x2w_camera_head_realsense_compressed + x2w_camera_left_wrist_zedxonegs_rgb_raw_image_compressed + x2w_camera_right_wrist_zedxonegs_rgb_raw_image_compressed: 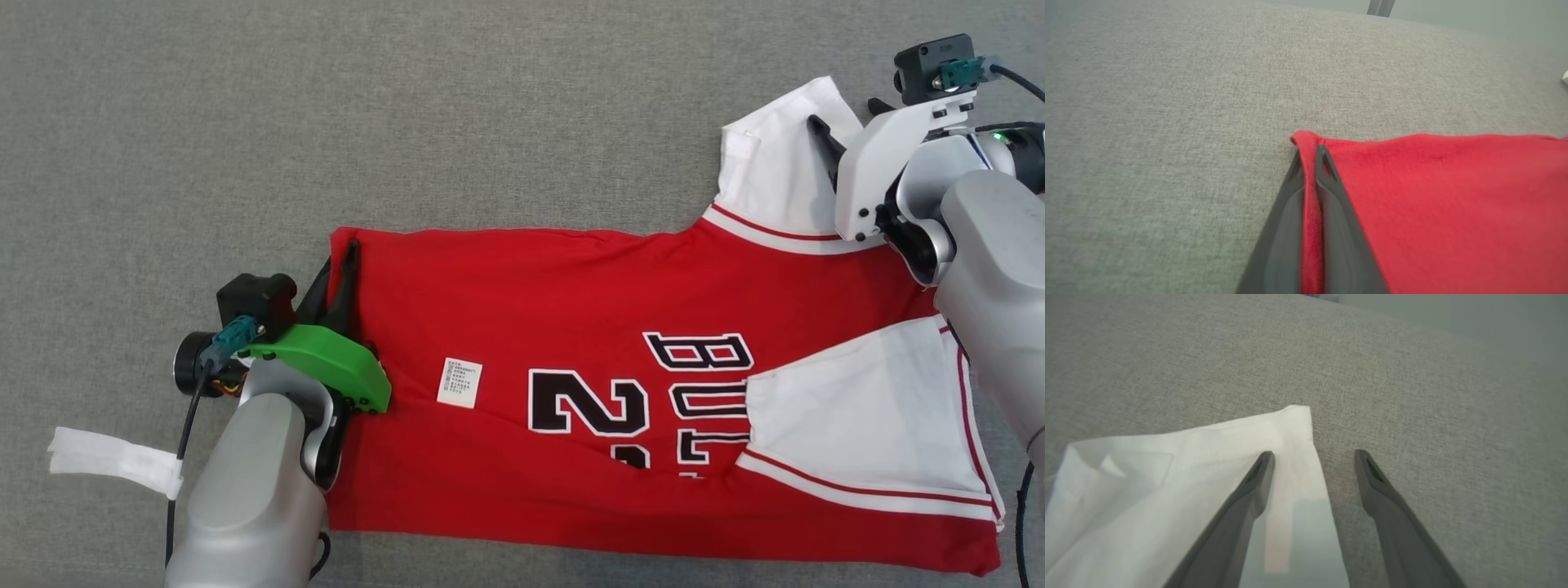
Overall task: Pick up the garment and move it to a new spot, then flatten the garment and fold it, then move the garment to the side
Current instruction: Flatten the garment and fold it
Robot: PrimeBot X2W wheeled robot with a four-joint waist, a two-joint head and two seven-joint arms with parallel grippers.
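Red garment (571,392) lies spread on gray tabletop (245,122). Left end effector (351,261) pinched tight on garment's red hem corner. Farther off, right end effector (845,122) wide apart at white sleeve (775,163): one finger over sleeve edge, other over tabletop.

A red-and-white cloth jersey (571,327) lay flat on a grey woven cloth surface (408,122). The left gripper (347,269) sat at its left edge, the right gripper (842,112) over its far right sleeve. A thin white strip (106,459) lay left of the jersey.
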